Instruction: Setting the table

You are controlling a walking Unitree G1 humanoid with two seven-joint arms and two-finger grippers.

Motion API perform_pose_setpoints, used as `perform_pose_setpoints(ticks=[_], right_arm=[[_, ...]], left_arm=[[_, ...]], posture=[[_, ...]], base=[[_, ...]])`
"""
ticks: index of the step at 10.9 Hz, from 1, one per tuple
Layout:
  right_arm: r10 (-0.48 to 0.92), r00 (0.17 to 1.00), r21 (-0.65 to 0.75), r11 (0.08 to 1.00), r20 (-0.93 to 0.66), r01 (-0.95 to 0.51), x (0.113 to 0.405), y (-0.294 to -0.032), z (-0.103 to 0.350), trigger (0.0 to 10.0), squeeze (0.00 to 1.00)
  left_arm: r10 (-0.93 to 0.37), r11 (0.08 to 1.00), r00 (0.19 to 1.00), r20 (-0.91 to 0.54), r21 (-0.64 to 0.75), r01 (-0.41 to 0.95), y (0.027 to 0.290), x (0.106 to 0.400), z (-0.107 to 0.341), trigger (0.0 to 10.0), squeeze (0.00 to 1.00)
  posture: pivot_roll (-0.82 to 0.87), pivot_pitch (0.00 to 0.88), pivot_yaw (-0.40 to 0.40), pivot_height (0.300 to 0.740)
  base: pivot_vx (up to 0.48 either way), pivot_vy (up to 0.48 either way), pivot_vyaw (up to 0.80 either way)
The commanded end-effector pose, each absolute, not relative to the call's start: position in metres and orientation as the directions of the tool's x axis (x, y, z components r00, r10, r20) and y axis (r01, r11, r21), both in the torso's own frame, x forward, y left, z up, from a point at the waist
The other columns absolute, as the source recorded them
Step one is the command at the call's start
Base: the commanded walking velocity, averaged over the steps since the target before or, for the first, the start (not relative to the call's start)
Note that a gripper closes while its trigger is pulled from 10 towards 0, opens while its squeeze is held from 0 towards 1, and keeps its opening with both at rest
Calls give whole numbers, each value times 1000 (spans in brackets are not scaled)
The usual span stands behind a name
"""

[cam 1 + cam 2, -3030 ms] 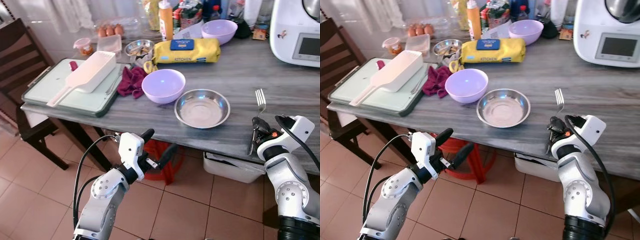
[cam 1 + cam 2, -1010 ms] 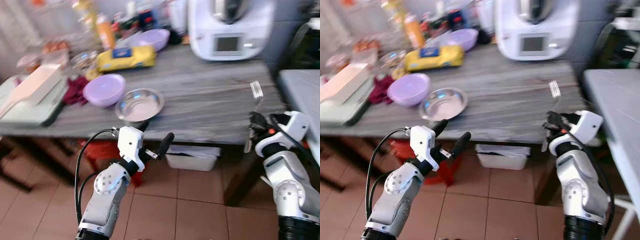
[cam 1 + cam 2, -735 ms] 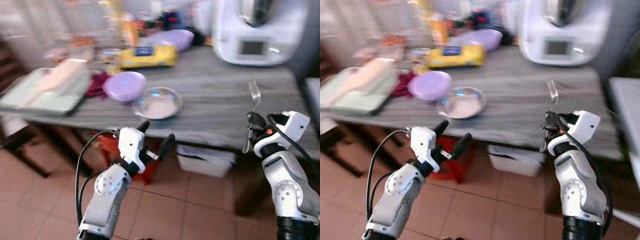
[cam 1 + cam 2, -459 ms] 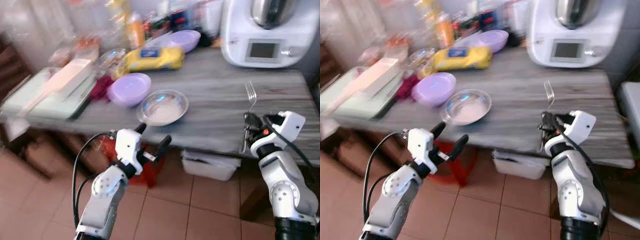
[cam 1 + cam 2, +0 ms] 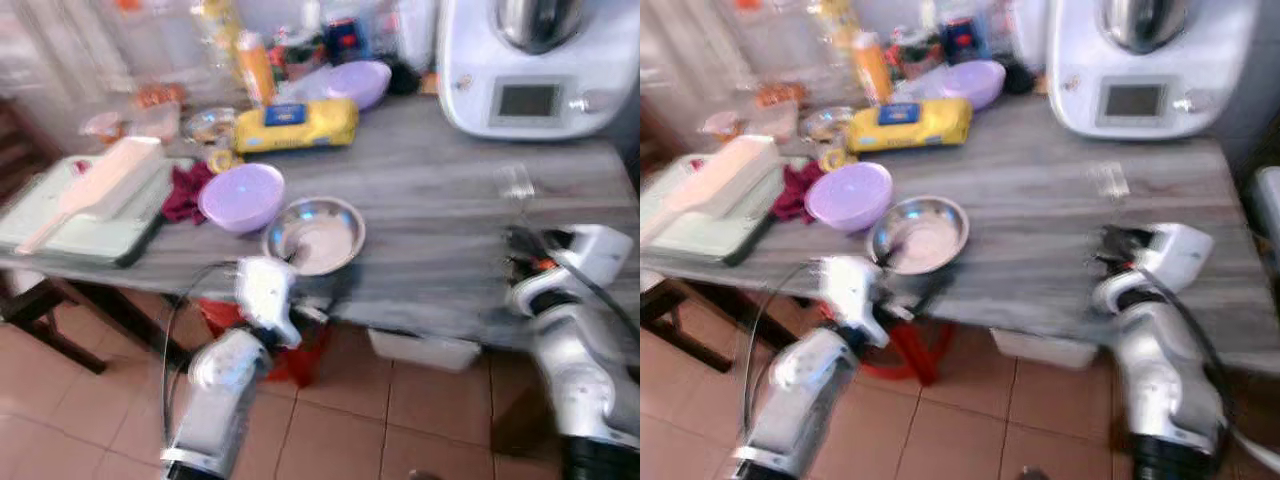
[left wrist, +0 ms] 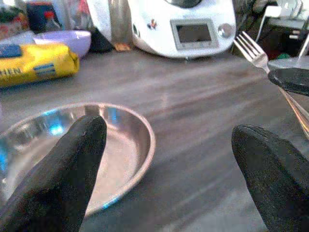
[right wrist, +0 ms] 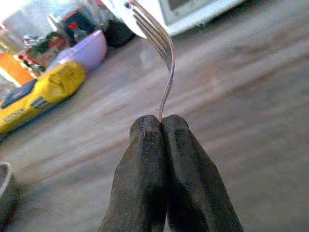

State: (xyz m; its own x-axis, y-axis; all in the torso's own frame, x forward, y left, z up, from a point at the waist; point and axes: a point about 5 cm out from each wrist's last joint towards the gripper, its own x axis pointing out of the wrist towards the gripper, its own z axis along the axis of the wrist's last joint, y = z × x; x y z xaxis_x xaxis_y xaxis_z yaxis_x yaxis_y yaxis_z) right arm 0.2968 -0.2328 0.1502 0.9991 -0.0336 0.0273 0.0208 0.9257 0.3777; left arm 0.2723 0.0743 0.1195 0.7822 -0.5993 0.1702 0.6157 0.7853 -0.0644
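Nearest: both arms out in front, at the tabletop's (image 5: 440, 215) front edge. Right pincer (image 7: 161, 126) is pinched tight on a fork (image 7: 157, 43), gripping the handle w/ tines pointing up and away over the grey wood surface. In the head views the fork (image 5: 1108, 180) is just a pale smear above the right wrist, blurred by motion, so its exact tilt is hard to read there.

Left pincer (image 6: 166, 159) is spread wide, nothing between its fingers (image 6: 72, 164); it sits low at the tabletop edge, facing the steel bowl (image 5: 314, 235). Bowl looks empty, shiny inside.

Just behind and left of the steel bowl: a lilac bowl (image 5: 241, 196), near it but whether touching I can't tell. Left of that, a dark red cloth (image 5: 183, 193) bunched up beside a pale green tray (image 5: 75, 225), w/ a white scoop-shaped container (image 5: 95, 190) lying on the tray.

Further back: yellow pack (image 5: 295, 124) w/ a blue label, lying flat mid-tabletop. Behind it a second lilac bowl (image 5: 359, 82), an orange bottle (image 5: 254, 66) and a clutter of jars etc., too blurred to name. Far right at the back: big white kitchen machine (image 5: 535, 60) w/ a small screen on its front.

Below the tabletop, tan floor tiles (image 5: 90, 420) and something red (image 5: 902, 352) under the front edge.
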Motion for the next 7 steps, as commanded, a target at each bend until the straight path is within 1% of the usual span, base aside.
perform_pose_setpoints(ticks=[1,3,4,6,7], right_arm=[[9,999,388,921,40,-24,297,-218,151,10000,0],[34,998,393,918,47,-49,295,-211,150,10000,0],[44,998,404,913,55,-62,295,-208,150,10000,0],[70,996,438,895,63,-90,299,-201,151,10000,0],[93,995,457,883,45,-103,304,-195,148,10000,0]], left_arm=[[-552,825,821,148,-52,563,94,272,116,10000,0],[-526,846,841,126,-24,533,108,265,111,10000,0],[-542,837,834,101,-24,547,114,258,106,10000,0],[-597,800,800,68,-26,599,123,249,102,10000,0],[-633,771,771,66,-38,636,123,248,103,10000,0]], posture=[[-133,100,135,740],[-128,105,136,740],[-123,110,134,740],[-107,128,138,740],[-98,136,141,740]], base=[[0,0,0],[0,0,0],[0,0,0],[0,0,0],[0,0,0]])
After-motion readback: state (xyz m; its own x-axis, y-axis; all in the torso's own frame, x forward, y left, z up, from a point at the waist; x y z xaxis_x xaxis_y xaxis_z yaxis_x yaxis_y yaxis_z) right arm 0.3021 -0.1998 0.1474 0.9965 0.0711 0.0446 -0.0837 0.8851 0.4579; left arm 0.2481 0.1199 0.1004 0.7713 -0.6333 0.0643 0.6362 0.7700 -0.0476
